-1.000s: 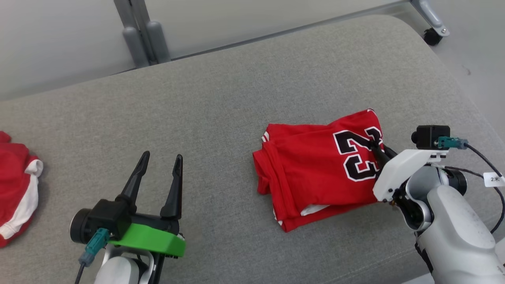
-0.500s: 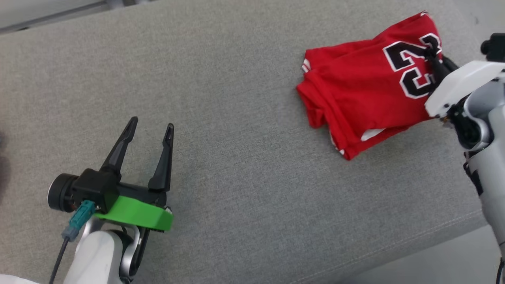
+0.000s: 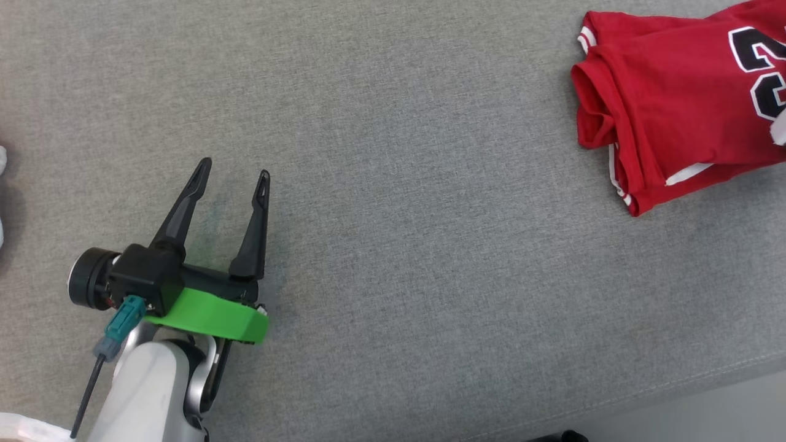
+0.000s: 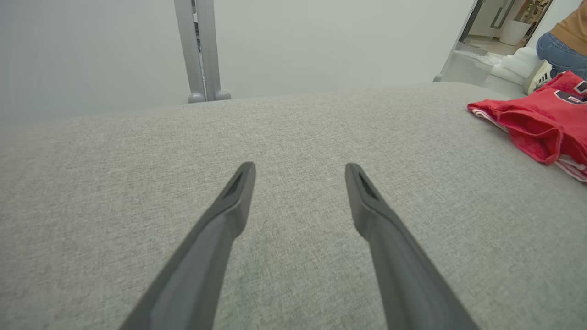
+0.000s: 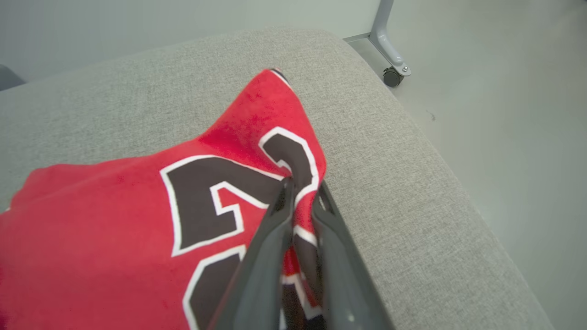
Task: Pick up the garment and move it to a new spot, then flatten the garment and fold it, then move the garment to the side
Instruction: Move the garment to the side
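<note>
Toward the far right of the gray cushion point(image 3: 430, 245) lies the red garment point(image 3: 669, 104), folded into a thick, roughly rectangular bundle with black numerals outlined in white on its upper face. White trim shows along its near-left edges, and its right part runs past the edge of the head view.

In the right wrist view the right gripper point(image 5: 304, 184) has its two dark fingers point(image 5: 270, 247) drawn close, pinching a raised fold of the garment point(image 5: 114, 220) right at the numerals. Cloth fills the narrow slot between them, and the fabric rises to a peak beyond the tips. The rest of the garment rests on the cushion near its rounded right edge. Beyond that edge is pale floor point(image 5: 504, 91) and a caster wheel point(image 5: 392, 77) on a metal leg.

The left gripper point(image 3: 234, 169) sits at the near left, well apart from the garment, its fingers point(image 3: 181, 215) spread wide with nothing between them. The left wrist view looks along those fingers point(image 4: 220, 229) low across bare cushion, with the garment point(image 4: 536, 123) off at the right. A metal post point(image 4: 199, 50) stands behind the cushion's far edge, and a person point(image 4: 566, 41) in jeans with a white shoe point(image 4: 541, 75) is at the far right.
</note>
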You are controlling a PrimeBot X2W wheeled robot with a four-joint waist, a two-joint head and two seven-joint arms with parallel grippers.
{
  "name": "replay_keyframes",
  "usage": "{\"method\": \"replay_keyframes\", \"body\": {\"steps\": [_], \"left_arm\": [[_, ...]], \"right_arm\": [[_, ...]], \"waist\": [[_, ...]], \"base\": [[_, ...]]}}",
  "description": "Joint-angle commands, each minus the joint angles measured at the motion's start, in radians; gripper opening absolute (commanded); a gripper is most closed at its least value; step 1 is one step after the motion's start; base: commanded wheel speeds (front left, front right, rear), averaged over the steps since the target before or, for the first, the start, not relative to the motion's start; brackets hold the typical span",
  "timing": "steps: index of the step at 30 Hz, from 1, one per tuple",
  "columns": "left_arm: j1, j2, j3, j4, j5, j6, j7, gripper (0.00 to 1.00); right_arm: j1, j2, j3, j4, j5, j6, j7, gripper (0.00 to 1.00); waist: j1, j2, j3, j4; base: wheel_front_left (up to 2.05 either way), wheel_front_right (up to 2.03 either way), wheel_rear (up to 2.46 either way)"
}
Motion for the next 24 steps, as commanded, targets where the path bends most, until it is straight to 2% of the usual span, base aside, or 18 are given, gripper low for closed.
{"method": "replay_keyframes", "body": {"steps": [1, 6, 9, 19, 24], "left_arm": [[-0.011, -0.001, -0.003, 0.005, -0.005, 0.003, -0.01, 1.0], [0.017, -0.019, -0.002, 0.037, -0.022, 0.009, -0.037, 1.0], [0.046, -0.033, 0.01, 0.065, -0.037, 0.022, -0.057, 1.0], [0.154, -0.029, 0.079, 0.09, -0.076, 0.071, -0.082, 1.0], [0.215, -0.03, 0.11, 0.093, -0.098, 0.098, -0.085, 1.0]], "right_arm": [[-0.019, -0.015, -0.003, 0.024, -0.022, -0.002, -0.024, 1.0], [-0.025, -0.014, -0.003, 0.085, -0.092, -0.002, -0.119, 1.0], [0.015, 0.016, 0.021, 0.047, -0.096, -0.002, -0.185, 1.0], [0.237, 0.037, 0.096, -0.255, -0.016, -0.002, -0.242, 1.0], [0.388, 0.063, 0.065, -0.421, -0.014, -0.002, -0.273, 1.0]], "waist": [[-0.0001, -0.0001, -0.011, 0.019], [-0.0001, -0.0001, -0.092, 0.041], [-0.0001, -0.0001, -0.184, 0.059], [-0.0001, -0.0001, -0.408, 0.113], [-0.0001, -0.0001, -0.487, 0.138]], "base": [[0.0, 0.0, 0.0], [0.0, 0.0, 0.0], [0.0, 0.0, 0.0], [0.0, 0.0, 0.0], [0.0, 0.0, 0.0]]}}
